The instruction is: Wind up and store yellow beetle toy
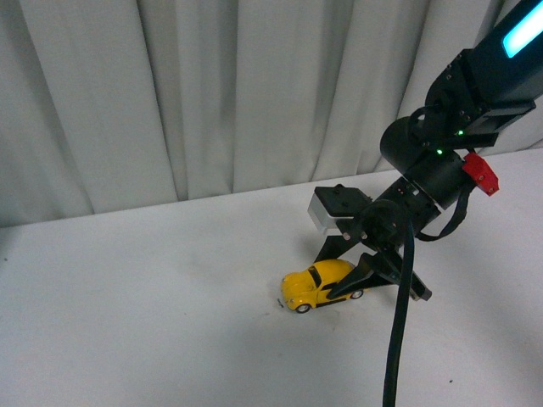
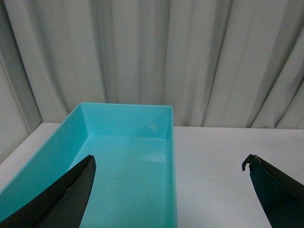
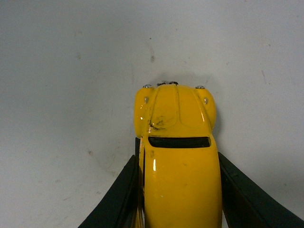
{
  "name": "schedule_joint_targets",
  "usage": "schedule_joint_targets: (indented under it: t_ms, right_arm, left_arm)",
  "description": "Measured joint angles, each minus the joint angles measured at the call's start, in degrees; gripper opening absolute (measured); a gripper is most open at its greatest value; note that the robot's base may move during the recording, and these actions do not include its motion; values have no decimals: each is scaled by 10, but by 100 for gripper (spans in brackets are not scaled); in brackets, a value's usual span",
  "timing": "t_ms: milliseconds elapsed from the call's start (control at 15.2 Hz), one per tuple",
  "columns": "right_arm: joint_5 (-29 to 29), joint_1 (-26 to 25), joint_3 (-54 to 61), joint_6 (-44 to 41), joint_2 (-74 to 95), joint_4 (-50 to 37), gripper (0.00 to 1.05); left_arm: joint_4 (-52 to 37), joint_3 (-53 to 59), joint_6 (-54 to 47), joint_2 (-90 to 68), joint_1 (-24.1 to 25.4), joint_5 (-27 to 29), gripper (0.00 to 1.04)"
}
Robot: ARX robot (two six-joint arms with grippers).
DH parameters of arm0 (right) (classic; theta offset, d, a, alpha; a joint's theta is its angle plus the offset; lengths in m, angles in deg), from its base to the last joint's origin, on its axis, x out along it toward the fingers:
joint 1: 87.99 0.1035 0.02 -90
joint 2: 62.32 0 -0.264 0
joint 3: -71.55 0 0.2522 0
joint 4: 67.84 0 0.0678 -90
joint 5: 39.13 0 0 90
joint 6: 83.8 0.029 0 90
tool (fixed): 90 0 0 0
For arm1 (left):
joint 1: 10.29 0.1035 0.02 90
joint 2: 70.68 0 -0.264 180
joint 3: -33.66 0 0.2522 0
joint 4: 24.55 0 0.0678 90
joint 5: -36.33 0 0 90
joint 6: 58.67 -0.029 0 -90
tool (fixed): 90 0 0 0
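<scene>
The yellow beetle toy (image 1: pixel 317 285) rests wheels-down on the white table (image 1: pixel 153 314), right of centre, nose pointing left. My right gripper (image 1: pixel 355 280) is shut on its rear half, one black finger on each side. From the right wrist camera the toy (image 3: pixel 178 142) fills the middle, pinched between the two dark fingers (image 3: pixel 118 194). My left gripper (image 2: pixel 168 164) is open and holds nothing; it hangs over the right wall of the turquoise bin (image 2: pixel 171 142). The left arm does not show in the front view.
A pale pleated curtain (image 1: pixel 212 93) closes off the back of the table. The right arm's black cable (image 1: pixel 399 339) hangs down to the right of the toy. The bin sits near the curtain with bare white table (image 2: pixel 223 161) beside it.
</scene>
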Motion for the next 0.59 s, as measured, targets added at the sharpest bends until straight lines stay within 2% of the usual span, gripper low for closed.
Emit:
schedule_joint_targets:
  t_ms: [592]
  right_arm:
    - [-7, -23, 15, -11, -3, 0, 41]
  left_arm:
    - [0, 0, 0, 0, 0, 0, 98]
